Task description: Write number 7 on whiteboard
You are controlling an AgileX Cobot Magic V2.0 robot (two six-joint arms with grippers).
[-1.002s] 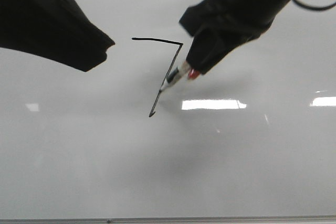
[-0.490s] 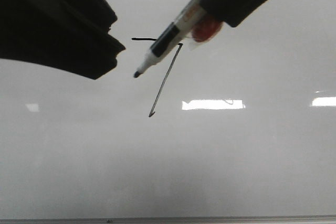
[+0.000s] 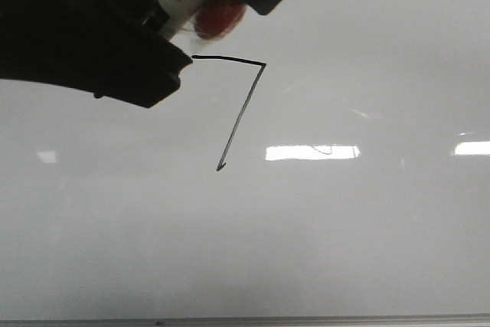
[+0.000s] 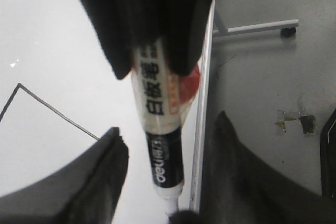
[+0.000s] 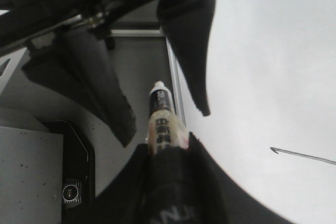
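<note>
The number 7 (image 3: 241, 109) stands finished on the whiteboard (image 3: 344, 227); the right gripper (image 5: 165, 153) grips the marker (image 4: 160, 129) between the left gripper's (image 4: 168, 174) spread fingers.

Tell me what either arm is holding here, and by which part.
The right gripper holds a marker by the rear of its barrel. The left gripper is open around the marker's front end, not clamping it.

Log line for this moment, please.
number 7: drawn on whiteboard | right gripper: shut on marker | left gripper: open around marker tip
</note>
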